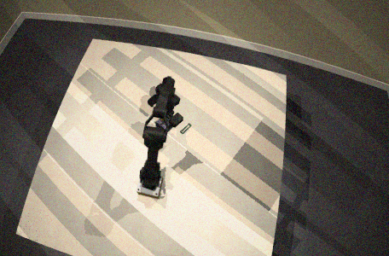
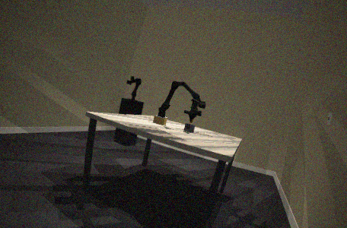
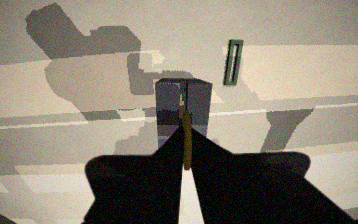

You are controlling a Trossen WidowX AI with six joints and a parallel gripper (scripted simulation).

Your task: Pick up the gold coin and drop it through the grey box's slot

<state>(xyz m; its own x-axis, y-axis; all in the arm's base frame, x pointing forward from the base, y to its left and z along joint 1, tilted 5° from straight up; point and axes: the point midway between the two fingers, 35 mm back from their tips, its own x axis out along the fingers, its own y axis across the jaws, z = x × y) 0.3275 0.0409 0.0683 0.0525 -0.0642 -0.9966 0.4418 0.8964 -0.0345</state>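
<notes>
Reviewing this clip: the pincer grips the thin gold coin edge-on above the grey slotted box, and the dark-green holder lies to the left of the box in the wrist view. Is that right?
Not quite. In the wrist view the dark-green holder lies to the right of the grey slotted box, not the left. The rest stands: the pincer grips the thin gold coin edge-on above the box.

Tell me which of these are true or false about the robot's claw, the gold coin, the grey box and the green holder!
1. The black claw grips the thin gold coin. True.
2. The dark-green rectangular holder has the coin standing in it. False: it is empty.
3. The closed grey box lies under the claw. True.
4. The coin lies flat on the striped table. False: it is on edge between the fingers.
5. The holder touches the box. False: they are apart.
</notes>
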